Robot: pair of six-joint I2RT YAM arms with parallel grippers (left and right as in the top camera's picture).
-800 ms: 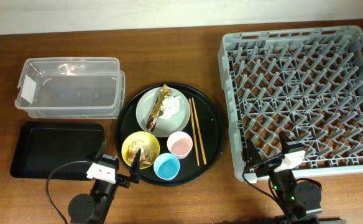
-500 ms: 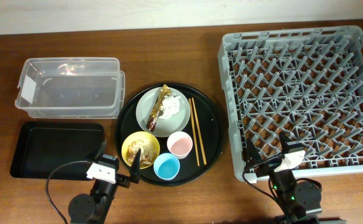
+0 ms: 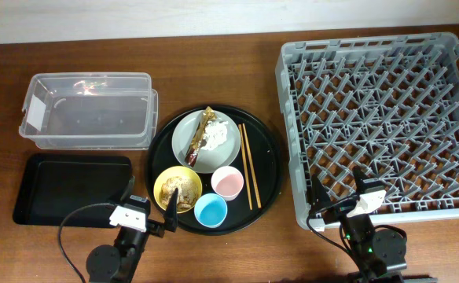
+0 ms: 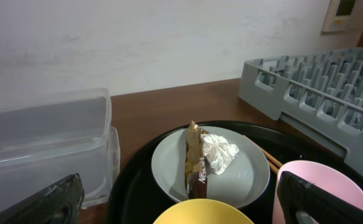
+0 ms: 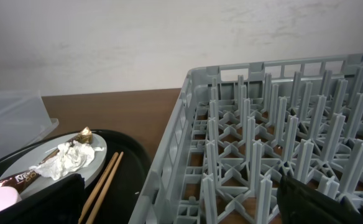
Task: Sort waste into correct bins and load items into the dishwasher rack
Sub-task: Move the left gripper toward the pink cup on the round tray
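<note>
On the round black tray (image 3: 265, 169) sit a grey plate (image 3: 189, 130) with a brown-gold wrapper (image 3: 200, 135) and a white napkin (image 3: 219, 135), a yellow bowl (image 3: 178, 189) of beige scraps, a pink cup (image 3: 227, 182), a blue cup (image 3: 211, 210) and chopsticks (image 3: 249, 165). My left gripper (image 3: 148, 200) is open and empty, just in front of the yellow bowl (image 4: 203, 214); plate (image 4: 243, 171) and wrapper (image 4: 196, 165) lie beyond. My right gripper (image 3: 338, 192) is open and empty at the front left corner of the grey rack (image 3: 383, 126).
The clear tub (image 3: 33, 118) stands at the back left, the shallow black tray (image 3: 71, 189) in front of it, left of my left arm. The right wrist view shows the rack's pegs (image 5: 275, 143) close ahead and the chopsticks (image 5: 104, 183) to the left.
</note>
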